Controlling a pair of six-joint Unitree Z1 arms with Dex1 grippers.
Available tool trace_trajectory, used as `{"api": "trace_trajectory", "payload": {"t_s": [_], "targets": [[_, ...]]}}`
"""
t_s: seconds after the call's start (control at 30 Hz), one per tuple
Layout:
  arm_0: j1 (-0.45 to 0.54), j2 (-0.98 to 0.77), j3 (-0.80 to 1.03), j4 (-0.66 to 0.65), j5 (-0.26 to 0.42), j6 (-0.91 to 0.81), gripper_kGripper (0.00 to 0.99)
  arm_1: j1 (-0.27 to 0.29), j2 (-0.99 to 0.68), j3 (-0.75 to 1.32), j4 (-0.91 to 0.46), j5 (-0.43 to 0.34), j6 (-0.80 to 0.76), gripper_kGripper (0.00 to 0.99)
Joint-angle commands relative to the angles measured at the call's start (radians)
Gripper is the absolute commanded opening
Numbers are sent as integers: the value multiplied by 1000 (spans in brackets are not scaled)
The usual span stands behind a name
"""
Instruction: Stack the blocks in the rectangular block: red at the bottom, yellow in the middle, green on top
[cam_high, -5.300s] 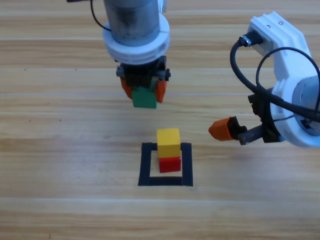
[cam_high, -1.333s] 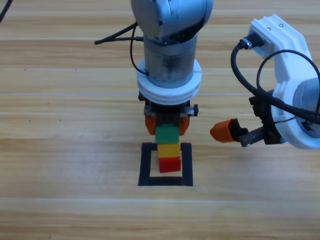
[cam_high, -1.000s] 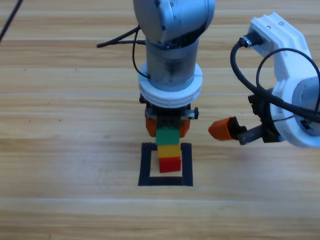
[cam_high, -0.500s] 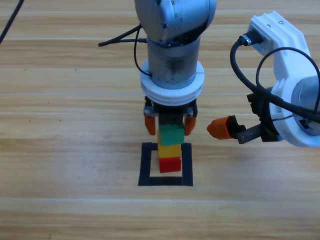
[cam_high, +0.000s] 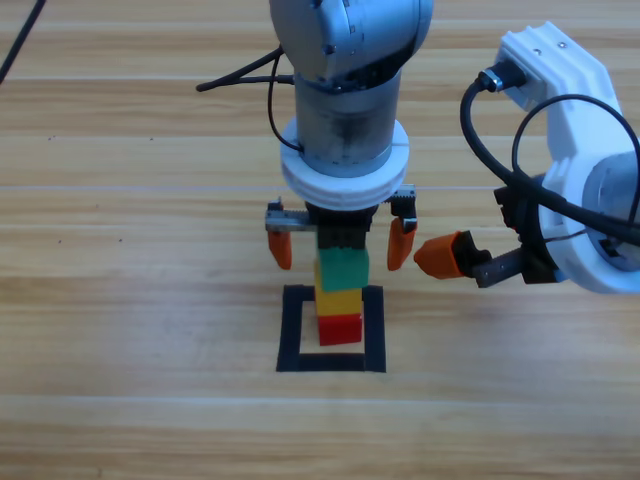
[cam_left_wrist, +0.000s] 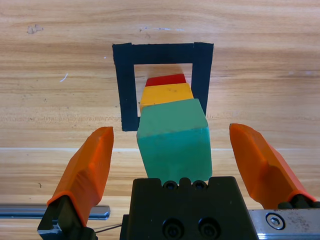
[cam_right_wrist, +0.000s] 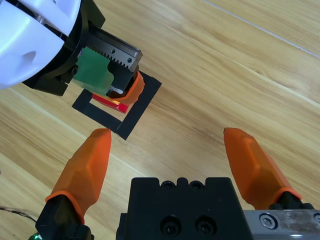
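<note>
Three small matte cubes, red (cam_high: 340, 329), yellow (cam_high: 338, 299) and teal-green (cam_high: 343, 268), stand stacked inside the black tape square (cam_high: 296, 330); our left gripper (cam_high: 341, 245) straddles them, jaws apart, so we judge a straight lift next, while the right gripper (cam_high: 437, 258) waits open at three o'clock.

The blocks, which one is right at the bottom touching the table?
The red cube. It sits on the table inside the black tape square, with the yellow cube on it and the green cube on top, between the left gripper's open jaws.
</note>
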Motion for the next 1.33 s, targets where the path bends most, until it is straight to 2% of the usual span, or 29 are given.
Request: {"api": "trace_trajectory", "payload": {"t_s": [0.03, 0.13, 0.3, 0.43, 0.47, 0.53, 0.57, 0.67, 0.8, 0.97, 1.33], "targets": [[-19, -62, 29, 8, 17, 7, 990, -25, 22, 21, -15, 0, 7, 990], [-19, -136, 48, 8, 26, -4, 990, -25, 24, 21, -15, 0, 7, 990], [-20, -281, 78, 6, 89, -46, 990, -25, 25, 21, -15, 0, 7, 990], [-56, -427, 218, -4, 205, -147, 990, -25, 25, 21, -17, 0, 7, 990], [-95, -475, 270, -12, 267, -180, 990, -25, 25, 21, -17, 0, 7, 990], [-160, -557, 368, -41, 346, -231, 990, -25, 25, 19, -15, 0, 7, 990], [-195, -603, 433, -73, 388, -246, 990, -25, 25, 21, -17, 0, 7, 990], [-267, -723, 674, -224, 454, -260, 990, -25, 25, 19, -15, 0, 7, 990], [-325, -786, 930, -435, 495, -214, 990, -25, 25, 19, -17, 0, 7, 990], [-368, -786, 1112, -627, 509, -170, 990, -25, 28, 21, -17, 0, 7, 990], [-375, -807, 1166, -661, 511, -173, 990, -25, 28, 21, -15, 2, 7, 990]]}}
